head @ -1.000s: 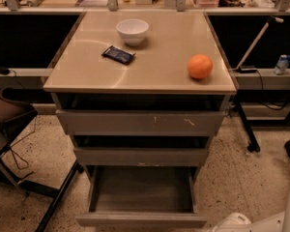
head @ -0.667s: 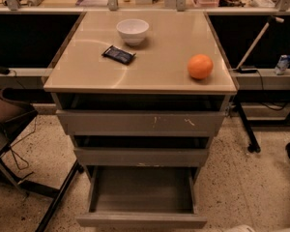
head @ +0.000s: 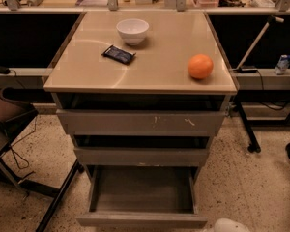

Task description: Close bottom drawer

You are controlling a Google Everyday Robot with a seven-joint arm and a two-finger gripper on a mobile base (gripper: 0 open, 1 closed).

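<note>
Grey metal fills the middle of the frame: we see a cabinet with three drawers. The bottom drawer (head: 142, 220) stands pulled far out toward the lower edge, its shallow tray open to us and its flat front close to the frame's bottom. The middle drawer (head: 141, 156) and the top drawer (head: 140, 122), the one with white scratches, each stand out a little, with dark gaps above them that we cannot see into. Of the gripper (head: 228, 225) we make out only a white rounded bit at the lower edge, right of centre, just beside the bottom drawer's front right corner. The rest is cut off, and we cannot tell whether it is clenched or released. On the beige top (head: 154, 76) sit a white bowl (head: 132, 31), a dark packet (head: 119, 54) whose print we cannot read, and an orange (head: 200, 66). A chair (head: 9, 115) at the left edge is cut off
</note>
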